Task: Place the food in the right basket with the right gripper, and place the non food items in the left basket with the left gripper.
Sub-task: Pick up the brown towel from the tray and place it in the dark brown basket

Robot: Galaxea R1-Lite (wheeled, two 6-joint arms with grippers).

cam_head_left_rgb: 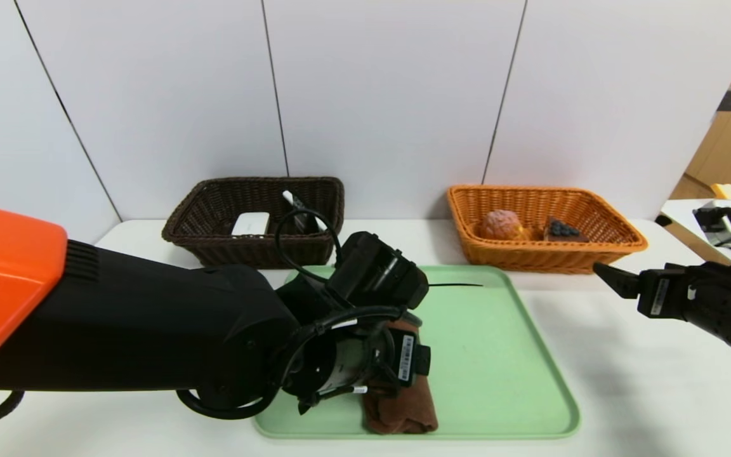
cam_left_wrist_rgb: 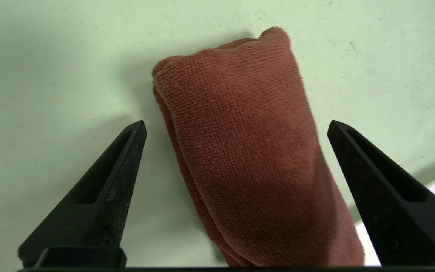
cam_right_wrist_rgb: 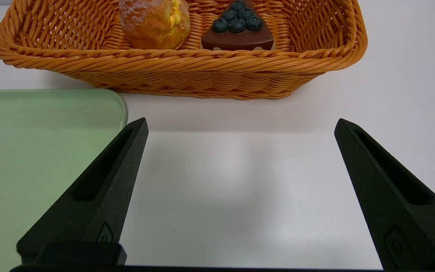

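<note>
The rolled brown towel (cam_left_wrist_rgb: 247, 151) alone remains on the green tray (cam_head_left_rgb: 499, 355), between the left end effector's (cam_left_wrist_rgb: 236, 130) spread fingers, while the food (cam_right_wrist_rgb: 195, 26) already fills the far right basket (cam_head_left_rgb: 546, 257) and the right end effector (cam_right_wrist_rgb: 240, 126) idles spread.

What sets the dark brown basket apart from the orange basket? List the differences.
The dark brown basket looks deeper and narrower; the orange basket is wider and shallower. The dark brown basket holds non-food, a white case among it; the orange basket holds a sugary bun and a chocolate cake slice. Both are rectangular wicker, standing behind the green tray.
</note>
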